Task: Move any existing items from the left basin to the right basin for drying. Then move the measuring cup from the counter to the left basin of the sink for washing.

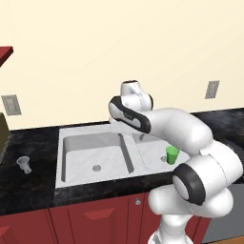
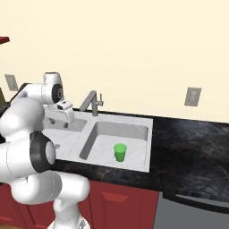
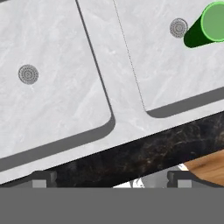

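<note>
The black speckled counter (image 1: 28, 190) carries a grey double sink (image 1: 66, 131). A small measuring cup (image 1: 24, 164) stands on the counter left of it. A green tumbler (image 2: 120, 152) stands upright in the right basin (image 2: 134, 132).

Glossy white rounded arm (image 1: 190, 138) segments with dark joint bands

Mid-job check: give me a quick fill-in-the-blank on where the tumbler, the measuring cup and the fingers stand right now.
1. The green tumbler stands upright in the ____ basin of the sink.
2. The measuring cup sits on the black ____, left of the sink.
3. The left basin holds ____ items.
4. The fingers stand ____, holding nothing, above the sink's front edge.

Missing words: right; counter; no; open
</note>
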Motion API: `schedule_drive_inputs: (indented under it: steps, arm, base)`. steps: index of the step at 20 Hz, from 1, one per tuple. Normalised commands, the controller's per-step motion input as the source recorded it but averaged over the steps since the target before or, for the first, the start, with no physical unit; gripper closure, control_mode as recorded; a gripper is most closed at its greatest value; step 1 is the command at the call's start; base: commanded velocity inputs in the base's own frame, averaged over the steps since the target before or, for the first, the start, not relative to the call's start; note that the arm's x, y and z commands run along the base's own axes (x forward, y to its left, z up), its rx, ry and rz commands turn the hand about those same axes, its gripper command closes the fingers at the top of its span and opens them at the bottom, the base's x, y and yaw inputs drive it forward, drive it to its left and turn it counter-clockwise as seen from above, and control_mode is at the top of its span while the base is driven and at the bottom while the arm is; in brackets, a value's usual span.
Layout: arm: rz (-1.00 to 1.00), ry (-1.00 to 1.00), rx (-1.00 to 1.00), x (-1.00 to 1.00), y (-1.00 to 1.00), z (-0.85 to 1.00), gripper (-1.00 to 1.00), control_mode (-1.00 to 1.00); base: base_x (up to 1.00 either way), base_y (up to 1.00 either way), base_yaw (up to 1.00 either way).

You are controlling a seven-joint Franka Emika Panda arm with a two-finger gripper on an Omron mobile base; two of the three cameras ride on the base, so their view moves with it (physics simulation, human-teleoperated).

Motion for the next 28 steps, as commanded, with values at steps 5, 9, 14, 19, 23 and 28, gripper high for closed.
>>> schedule_drive_inputs:
  steps: [5,9,14,19,23,28]
  arm:
    - [-0.01,0.0,-0.06,0.0,0.71,0.0,-1.0,-1.0]
    - [0.0,0.0,-0.07,0.0,0.71,0.0,-1.0,-1.0]
    - [0.02,0.0,-0.01,-0.18,0.26,-0.01,-1.0,-1.0]
    - [0.07,-0.01,0.0,-0.05,0.34,0.0,-1.0,-1.0]
    - [0.1,0.0,0.0,0.0,0.48,0.0,-1.0,-1.0]
    - [0.09,0.0,0.0,0.0,0.49,0.0,-1.0,-1.0]
  base:
    - [0.0,0.0,0.0]
    - [0.0,0.0,0.0]
    - [0.0,0.0,0.0]
    - [0.0,0.0,0.0]
    - [0.0,0.0,0.0]
    - [0.0,0.0,0.0]
